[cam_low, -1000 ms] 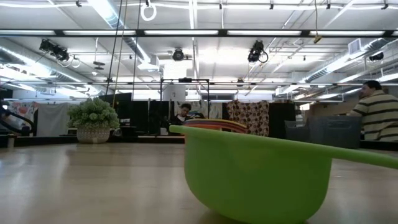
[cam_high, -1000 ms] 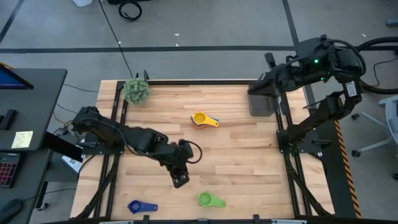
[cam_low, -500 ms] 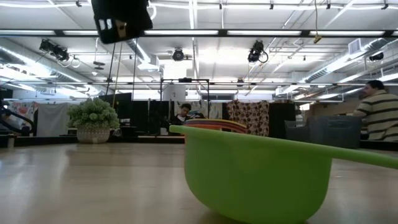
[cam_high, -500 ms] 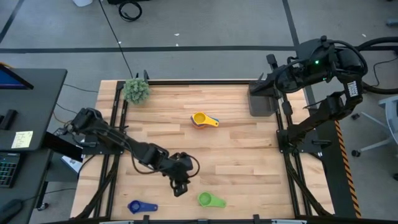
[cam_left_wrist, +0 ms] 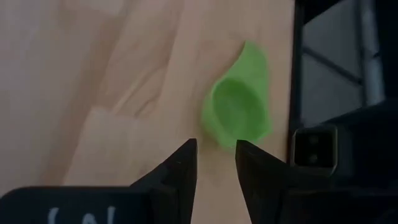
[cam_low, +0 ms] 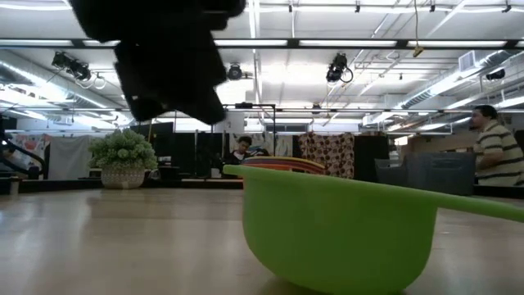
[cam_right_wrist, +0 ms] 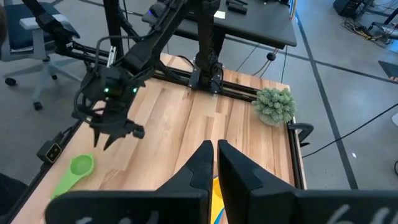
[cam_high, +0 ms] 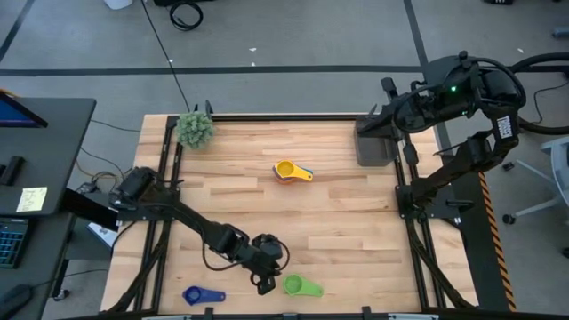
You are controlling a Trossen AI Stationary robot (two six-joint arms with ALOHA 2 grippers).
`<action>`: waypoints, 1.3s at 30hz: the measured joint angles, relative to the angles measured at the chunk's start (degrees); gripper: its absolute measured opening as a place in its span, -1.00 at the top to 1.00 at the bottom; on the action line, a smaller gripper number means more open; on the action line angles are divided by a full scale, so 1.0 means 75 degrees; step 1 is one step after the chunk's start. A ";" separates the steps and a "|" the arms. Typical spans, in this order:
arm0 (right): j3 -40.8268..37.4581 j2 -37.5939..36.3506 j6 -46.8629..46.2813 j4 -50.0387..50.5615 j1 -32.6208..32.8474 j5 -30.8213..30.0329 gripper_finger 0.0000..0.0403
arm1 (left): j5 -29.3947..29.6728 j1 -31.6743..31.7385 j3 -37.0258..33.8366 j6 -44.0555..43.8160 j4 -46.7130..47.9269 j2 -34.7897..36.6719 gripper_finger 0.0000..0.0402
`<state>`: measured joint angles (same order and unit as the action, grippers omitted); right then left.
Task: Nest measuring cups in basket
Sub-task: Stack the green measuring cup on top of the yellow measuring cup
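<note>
Where pale wood table (cam_high: 338, 222) ends, grey floor (cam_high: 293, 36), bright workshop behind

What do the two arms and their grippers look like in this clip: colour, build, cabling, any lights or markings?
Both arms are dark, jointed and matt black. The left arm carries looping black cables near its wrist, and the left gripper ends in two flat, tapered black fingers. The right arm shows a small green light and a white label, with thick black cable looping off it. The right gripper has matching black fingers.
</note>
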<state>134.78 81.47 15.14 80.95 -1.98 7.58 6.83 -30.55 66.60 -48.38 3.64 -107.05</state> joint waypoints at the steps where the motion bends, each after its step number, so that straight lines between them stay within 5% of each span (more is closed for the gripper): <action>1: 0.0000 0.0000 0.0000 0.0003 0.0000 0.0002 0.86 | -0.0008 0.0003 0.0009 -0.0191 -0.0104 -0.0058 0.42; 13: 0.0000 0.0000 0.0000 0.0003 0.0000 0.0002 0.86 | -0.0296 0.0015 0.0094 -0.2383 -0.0981 -0.0887 0.42; 33: 0.0000 0.0000 0.0269 -0.0004 -0.0003 -0.0062 0.86 | -0.0347 0.0204 0.0329 -0.2390 -0.1690 -0.1529 0.43; 39: 0.0000 0.0000 0.0291 -0.0003 -0.0003 -0.0065 0.86 | -0.0346 0.0207 0.0327 -0.2263 -0.1620 -0.1532 0.59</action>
<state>134.78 81.47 17.32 80.93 -2.00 7.09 4.24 -28.99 69.06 -65.36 -8.51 -118.54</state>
